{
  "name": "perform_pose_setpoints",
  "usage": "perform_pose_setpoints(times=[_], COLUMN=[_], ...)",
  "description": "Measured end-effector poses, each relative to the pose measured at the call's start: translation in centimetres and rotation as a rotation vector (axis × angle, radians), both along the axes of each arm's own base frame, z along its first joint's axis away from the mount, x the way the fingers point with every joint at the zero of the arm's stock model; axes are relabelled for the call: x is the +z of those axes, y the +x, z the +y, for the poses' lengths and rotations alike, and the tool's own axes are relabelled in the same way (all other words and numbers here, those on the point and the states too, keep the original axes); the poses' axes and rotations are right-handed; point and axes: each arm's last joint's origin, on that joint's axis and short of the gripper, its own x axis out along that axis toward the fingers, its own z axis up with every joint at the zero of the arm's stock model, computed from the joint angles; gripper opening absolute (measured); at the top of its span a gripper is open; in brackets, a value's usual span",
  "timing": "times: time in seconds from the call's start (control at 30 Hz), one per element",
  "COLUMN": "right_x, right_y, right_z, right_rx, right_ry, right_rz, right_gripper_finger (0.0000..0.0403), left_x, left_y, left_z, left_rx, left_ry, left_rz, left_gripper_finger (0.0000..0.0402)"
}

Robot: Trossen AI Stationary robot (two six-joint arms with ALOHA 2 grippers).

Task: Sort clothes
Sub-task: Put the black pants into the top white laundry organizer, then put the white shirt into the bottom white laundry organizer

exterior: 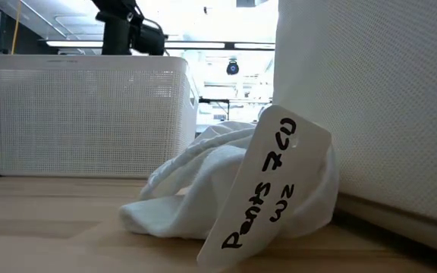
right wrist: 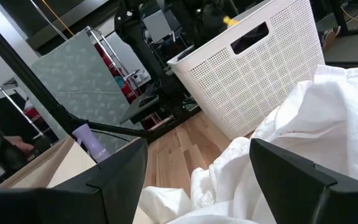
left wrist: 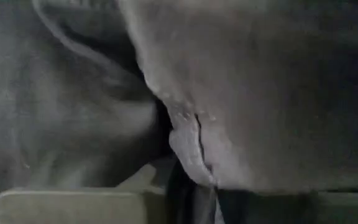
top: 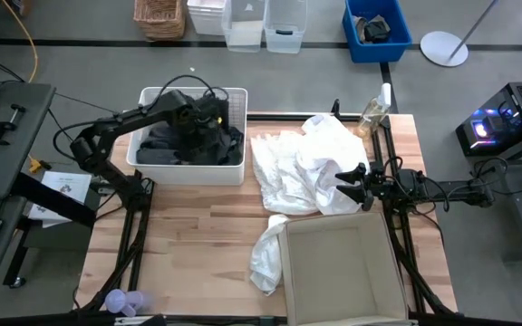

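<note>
Dark clothes (top: 188, 145) fill the white basket (top: 236, 101) beneath the left gripper (top: 208, 127), finger state unclear. White clothes (top: 302, 167) lie beside the partly open right gripper (top: 350, 184).

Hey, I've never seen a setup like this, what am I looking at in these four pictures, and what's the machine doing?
This is a two-armed robot at a wooden table, sorting laundry. One picture looks straight down from above, one sits at tabletop level, and two come from cameras on the arms' wrists.

From above, the left arm reaches into a white slotted basket holding dark clothes. Its left claw is down among them; its wrist camera sees only dark fabric close up, so whether it grips anything cannot be told.

The right claw is open, holding nothing, poised over a heap of white clothes mid-table. Beside that is an empty beige box, with another white garment against it, carrying a handwritten tag.
</note>
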Motion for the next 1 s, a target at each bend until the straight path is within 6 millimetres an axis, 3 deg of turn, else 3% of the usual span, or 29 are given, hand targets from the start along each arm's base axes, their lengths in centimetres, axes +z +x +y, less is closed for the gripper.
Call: perform_pose_setpoints(times=[0.37,0.5,0.63,0.73,0.83,1.0], right_x=[0.0,0.0,0.0,0.0,0.0,0.0], right_y=[0.0,0.0,0.0,0.0,0.0,0.0], right_z=[0.0,0.0,0.0,0.0,0.0,0.0], right_rx=[0.0,0.0,0.0,0.0,0.0,0.0], right_ry=[0.0,0.0,0.0,0.0,0.0,0.0], right_rz=[0.0,0.0,0.0,0.0,-0.001,-0.001], right_gripper_finger=[0.0279,0.0279,0.0279,0.0279,0.0279,0.0279], left_x=[8.1,10.3,12.6,14.9,16.4,16.0], left_y=[0.8,0.9,0.7,0.7,0.3,-1.7], left_z=[0.6,0.6,-0.3,-1.9,-5.0,-11.6], left_rx=[-0.011,0.021,0.019,-0.045,-0.145,-0.279], left_ry=[0.147,0.178,0.144,0.121,0.07,-0.045], left_rz=[-0.192,-0.287,-0.542,-0.829,-1.092,-1.43], left_gripper_finger=[0.022,0.0241,0.0241,0.0235,0.0227,0.0215])
